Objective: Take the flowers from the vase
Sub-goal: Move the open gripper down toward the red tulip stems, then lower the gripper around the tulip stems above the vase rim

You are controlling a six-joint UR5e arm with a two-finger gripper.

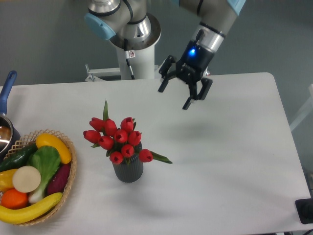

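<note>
One bunch of flowers (117, 139) stands in the vase (128, 169) at bench centre-left. Your gripper (185, 92) hangs well apart, jaws spread; descend over the stems, not the buds.

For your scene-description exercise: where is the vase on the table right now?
The vase stands on the table's left-centre near the front edge, right of the wicker basket, holding the flowers.
</note>
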